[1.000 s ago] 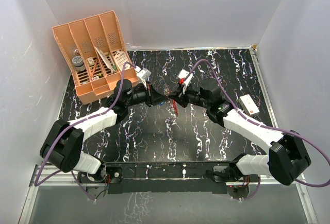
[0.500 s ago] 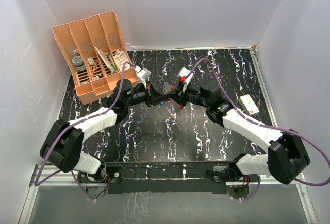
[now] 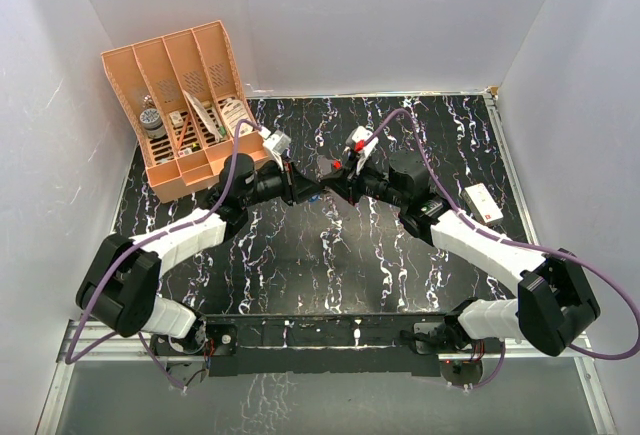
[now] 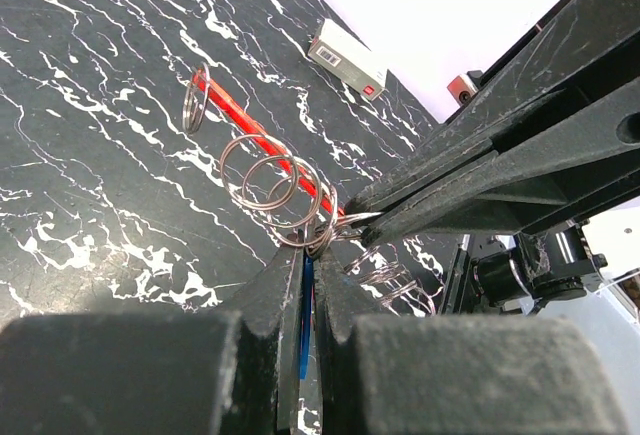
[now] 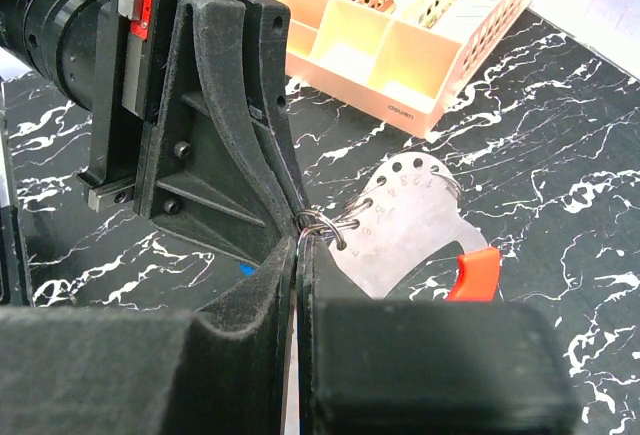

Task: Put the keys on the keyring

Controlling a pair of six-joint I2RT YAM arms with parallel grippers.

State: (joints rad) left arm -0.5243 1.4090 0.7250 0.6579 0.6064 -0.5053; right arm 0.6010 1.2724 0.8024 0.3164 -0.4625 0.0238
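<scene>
My left gripper (image 4: pixel 308 250) is shut on the key (image 4: pixel 305 305); only the thin blue edge of its head shows between the fingers. My right gripper (image 5: pixel 300 240) is shut on a small wire ring of the keyring (image 5: pixel 415 220), whose pale metal plate with numbered holes and red part (image 5: pixel 475 273) hang beyond my fingertips. Several silver wire rings (image 4: pixel 280 190) and a red bar (image 4: pixel 235 120) show just past the left fingertips. The two grippers meet tip to tip above mid-table in the top view, left (image 3: pixel 305 192) and right (image 3: pixel 337 189). The key's blade is hidden.
An orange slotted organizer (image 3: pixel 185 105) with small items stands at the far left and also shows in the right wrist view (image 5: pixel 400 25). A white box with a red button (image 3: pixel 482 202) lies at the right of the black marbled table (image 3: pixel 300 265).
My right gripper has shifted slightly toward the far side and turned, and the red loop that hung below it no longer shows from above. My left gripper has barely moved.
</scene>
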